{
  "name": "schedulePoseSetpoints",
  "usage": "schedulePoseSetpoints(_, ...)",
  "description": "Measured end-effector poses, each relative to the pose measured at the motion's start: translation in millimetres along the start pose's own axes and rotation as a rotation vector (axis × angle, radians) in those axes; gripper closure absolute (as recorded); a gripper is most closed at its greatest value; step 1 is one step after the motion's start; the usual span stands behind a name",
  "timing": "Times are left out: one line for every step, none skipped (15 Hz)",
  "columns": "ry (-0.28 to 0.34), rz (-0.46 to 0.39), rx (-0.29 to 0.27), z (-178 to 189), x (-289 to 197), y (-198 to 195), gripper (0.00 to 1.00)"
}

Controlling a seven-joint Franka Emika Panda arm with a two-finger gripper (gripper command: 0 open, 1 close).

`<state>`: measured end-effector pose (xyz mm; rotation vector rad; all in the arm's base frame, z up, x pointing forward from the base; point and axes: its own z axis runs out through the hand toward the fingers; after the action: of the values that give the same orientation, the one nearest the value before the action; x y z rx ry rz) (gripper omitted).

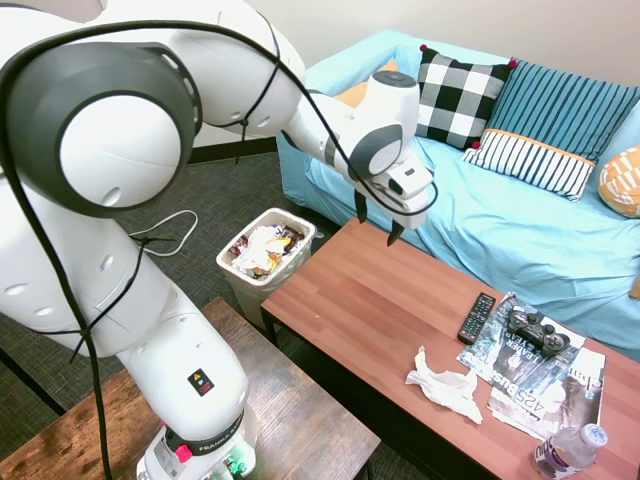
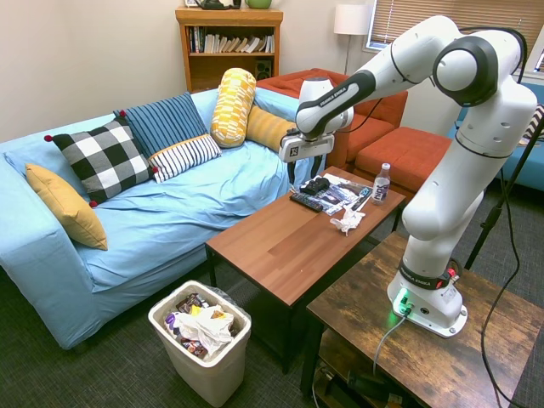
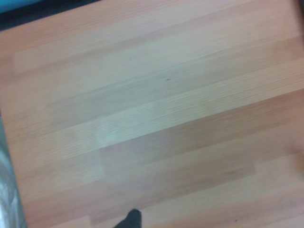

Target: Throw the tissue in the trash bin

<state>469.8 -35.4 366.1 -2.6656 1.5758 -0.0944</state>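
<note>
The gripper (image 1: pixel 375 222) hangs open and empty above the wooden surface (image 1: pixel 380 300), pointing down. The tissue (image 1: pixel 444 383) lies well apart from it near the magazine (image 1: pixel 540 375), so a reach seems needed; the trash bin (image 1: pixel 262 252) stands on the floor on the gripper's other side.

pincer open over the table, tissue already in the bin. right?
Not quite. The pincer is open over the table, but the tissue lies on the table beside the magazine, not in the bin. The first exterior view shows it.
</note>
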Motion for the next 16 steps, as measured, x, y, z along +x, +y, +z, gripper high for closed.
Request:
schedulePoseSetpoints(0.008, 0.045, -0.018, 11.4, 14.8, 7.6, 0.0)
schedulePoseSetpoints(0.013, 0.088, -0.039, 26.0, 31.3, 19.5, 0.0)
schedulePoseSetpoints(0.018, 0.126, -0.058, 40.8, 47.7, 34.2, 0.0)
schedulePoseSetpoints(0.029, 0.168, -0.076, 56.2, 64.6, 51.4, 0.0)
schedulePoseSetpoints(0.032, 0.214, -0.093, 73.9, 80.9, 72.1, 0.0)
schedulePoseSetpoints(0.027, 0.257, -0.111, 91.6, 95.3, 91.7, 0.0)
schedulePoseSetpoints(0.021, 0.292, -0.13, 107.7, 106.0, 107.4, 0.0)
schedulePoseSetpoints(0.014, 0.315, -0.15, 123.7, 111.6, 118.3, 0.0)
schedulePoseSetpoints(0.008, 0.333, -0.169, 140.3, 114.5, 126.8, 0.0)
schedulePoseSetpoints(0.003, 0.35, -0.18, 155.8, 115.7, 132.5, 0.0)
schedulePoseSetpoints(-0.004, 0.367, -0.189, 169.9, 116.9, 136.4, 0.0)
schedulePoseSetpoints(-0.011, 0.385, -0.201, 183.3, 119.9, 140.3, 0.0)
schedulePoseSetpoints(-0.014, 0.402, -0.21, 193.4, 124.5, 143.5, 0.0)
schedulePoseSetpoints(-0.018, 0.42, -0.22, 202.1, 129.6, 146.5, 0.0)
schedulePoseSetpoints(-0.021, 0.436, -0.227, 210.4, 134.5, 149.2, 0.0)
schedulePoseSetpoints(-0.023, 0.448, -0.231, 218.0, 138.2, 151.4, 0.0)
